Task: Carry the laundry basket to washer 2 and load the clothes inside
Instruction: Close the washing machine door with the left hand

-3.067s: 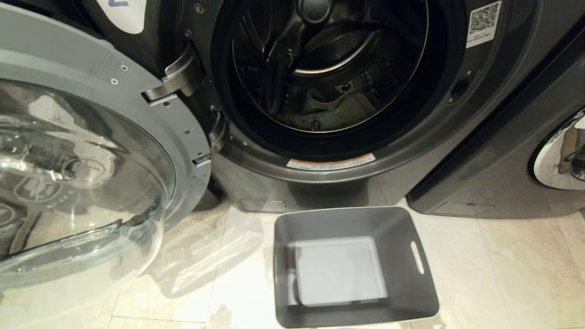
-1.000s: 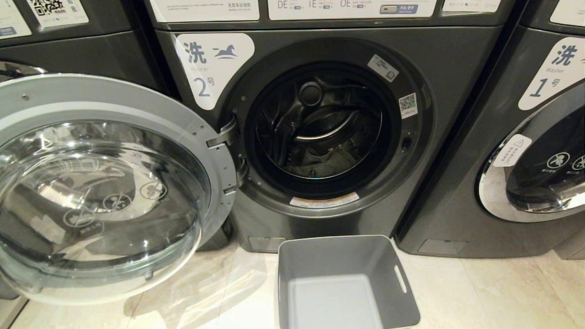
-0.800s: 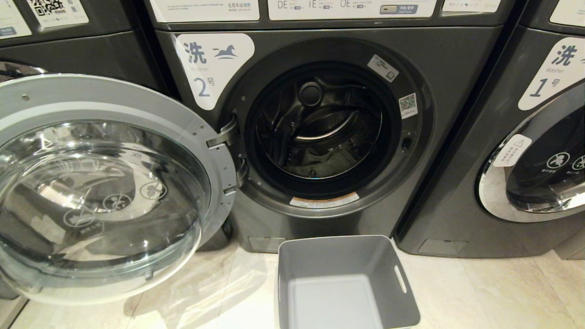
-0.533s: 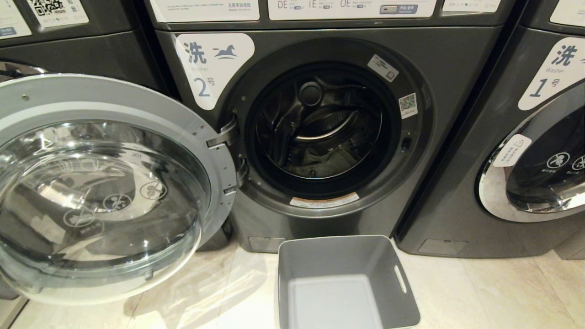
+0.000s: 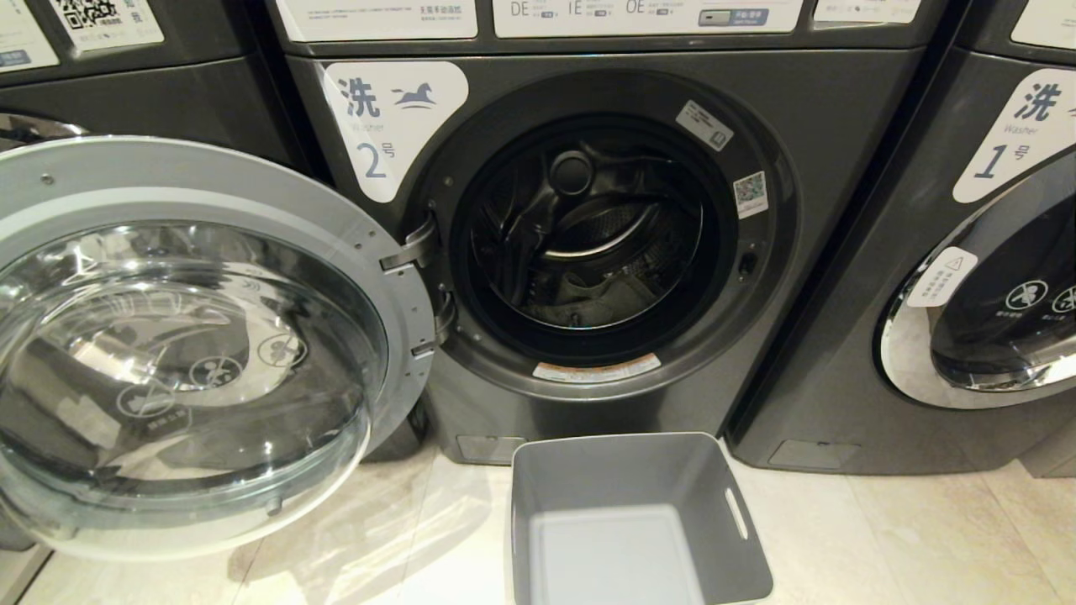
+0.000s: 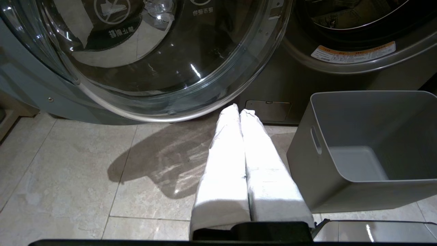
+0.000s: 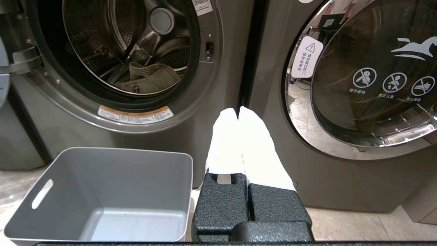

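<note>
Washer 2 (image 5: 841, 126) stands straight ahead, dark grey, its label showing a horse mark and a 2. Its round glass door (image 5: 181, 353) hangs wide open to the left. The clothes (image 5: 593, 302), pale green-grey denim, lie at the bottom of the drum (image 7: 150, 78). On the tiles in front of the washer sits the grey laundry basket (image 5: 740, 538), with nothing in it (image 7: 102, 171) (image 6: 368, 150). Neither arm shows in the head view. My left gripper (image 6: 239, 111) is shut and empty, high over the floor left of the basket. My right gripper (image 7: 238, 111) is shut and empty, right of the basket.
The alike machine labelled 1 (image 5: 1000, 143) stands to the right with its chrome-rimmed door (image 7: 362, 78) closed. Another dark machine (image 5: 126, 92) is at the far left, behind the open door. Pale floor tiles (image 5: 925, 538) lie around the basket.
Since about three seconds ago the whole view has pulled back and risen, so the labels and neighbouring machines now show. Over the last second nothing has moved.
</note>
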You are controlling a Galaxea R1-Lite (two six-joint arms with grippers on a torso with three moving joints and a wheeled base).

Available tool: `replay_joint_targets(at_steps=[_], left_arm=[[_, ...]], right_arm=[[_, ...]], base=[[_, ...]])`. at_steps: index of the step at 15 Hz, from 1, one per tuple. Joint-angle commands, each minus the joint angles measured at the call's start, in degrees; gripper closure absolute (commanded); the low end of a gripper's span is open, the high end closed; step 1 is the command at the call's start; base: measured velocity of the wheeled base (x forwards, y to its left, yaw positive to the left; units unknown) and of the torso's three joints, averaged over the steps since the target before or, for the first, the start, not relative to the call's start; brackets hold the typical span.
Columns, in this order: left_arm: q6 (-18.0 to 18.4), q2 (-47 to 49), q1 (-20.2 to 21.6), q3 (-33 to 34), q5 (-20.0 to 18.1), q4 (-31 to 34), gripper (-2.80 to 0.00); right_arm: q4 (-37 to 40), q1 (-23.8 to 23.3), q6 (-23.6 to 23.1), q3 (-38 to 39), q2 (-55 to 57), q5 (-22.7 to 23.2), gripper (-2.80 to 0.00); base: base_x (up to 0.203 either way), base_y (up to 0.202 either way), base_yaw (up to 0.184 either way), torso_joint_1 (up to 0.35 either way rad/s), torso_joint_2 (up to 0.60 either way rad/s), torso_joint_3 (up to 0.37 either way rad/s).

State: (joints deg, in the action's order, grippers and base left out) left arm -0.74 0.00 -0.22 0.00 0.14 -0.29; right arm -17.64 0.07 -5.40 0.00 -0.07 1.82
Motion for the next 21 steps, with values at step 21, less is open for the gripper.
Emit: replay_joint_targets(at_steps=[21], left_arm=[[0.0,0.0,0.0,-0.1,0.0,-0.1,0.0]], right_arm=[[-0.2,0.0,0.0,2.3,0.1,0.0,0.0]], base=[[0.0,0.0,0.0,0.0,0.0,0.0]])
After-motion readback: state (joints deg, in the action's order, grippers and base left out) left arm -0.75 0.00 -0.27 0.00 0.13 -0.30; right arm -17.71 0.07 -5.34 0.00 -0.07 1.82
